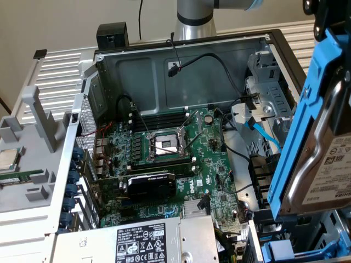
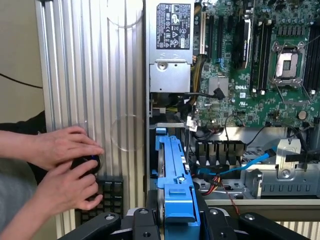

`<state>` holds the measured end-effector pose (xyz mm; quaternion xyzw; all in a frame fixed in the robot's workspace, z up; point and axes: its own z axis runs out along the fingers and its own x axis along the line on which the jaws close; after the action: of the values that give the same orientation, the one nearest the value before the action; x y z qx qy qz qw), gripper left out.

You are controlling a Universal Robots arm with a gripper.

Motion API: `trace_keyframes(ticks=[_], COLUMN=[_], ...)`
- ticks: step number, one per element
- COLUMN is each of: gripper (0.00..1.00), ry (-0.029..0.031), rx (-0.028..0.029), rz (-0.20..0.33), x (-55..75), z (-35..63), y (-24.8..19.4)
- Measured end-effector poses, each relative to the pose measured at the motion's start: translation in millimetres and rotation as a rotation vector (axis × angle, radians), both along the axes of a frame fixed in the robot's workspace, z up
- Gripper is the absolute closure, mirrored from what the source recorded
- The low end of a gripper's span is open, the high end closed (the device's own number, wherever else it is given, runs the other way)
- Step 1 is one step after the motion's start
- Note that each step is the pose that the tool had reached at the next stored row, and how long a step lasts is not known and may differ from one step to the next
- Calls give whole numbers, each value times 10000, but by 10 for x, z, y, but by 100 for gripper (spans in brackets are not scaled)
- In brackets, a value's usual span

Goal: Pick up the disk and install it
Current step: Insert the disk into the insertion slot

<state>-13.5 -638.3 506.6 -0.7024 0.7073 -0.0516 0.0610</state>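
Ribbed aluminium forms the surface [image 1: 60, 71], and an open computer case [image 1: 181, 49] lies on it with its inside facing up. At the case's floor sits the green motherboard [image 1: 211, 181], with an open processor socket [image 1: 164, 145] near its middle and a black graphics card [image 1: 151, 183] just beside that. The grey power-supply box [image 1: 148, 241], with its black-and-white label, fills the near corner of the case. A grey plastic fixture [image 1: 33, 192] stands on the exterior view's left, outside the case, with the small processor chip [image 1: 6, 159] lying on it.

On the exterior view's right, close to the camera, the disk [image 1: 323, 159] hangs in the air on edge and tilted, its white label facing the lens and its blue frame [image 1: 299, 126] running along the side nearer the motherboard. It is above the drive-bay side of the case, clear of the metal bays [image 1: 258, 76] and of the blue cable [image 1: 266, 137] there.

In the wrist view the claw [image 2: 179, 220] is closed on the disk: black fingers [image 2: 145, 222] press on either side of the blue frame, which reaches out from between them toward the power-supply box. A thin silver edge of the disk shows beside the frame.

A person's hands [image 2: 62, 165] rest on a dark object beside a black keyboard [image 2: 112, 195], outside the case.
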Motion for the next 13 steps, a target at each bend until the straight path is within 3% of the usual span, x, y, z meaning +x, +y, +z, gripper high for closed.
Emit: trace_keyframes(ticks=[8,10,12,13], gripper=[63,63,63,63], ry=[-20,-36,-36,-36], rx=[23,130,258,283], rz=[1,0,1,-2], x=[56,58,60,59], z=[-6,-20,-42,-57], y=[2,-4,-42,-54])
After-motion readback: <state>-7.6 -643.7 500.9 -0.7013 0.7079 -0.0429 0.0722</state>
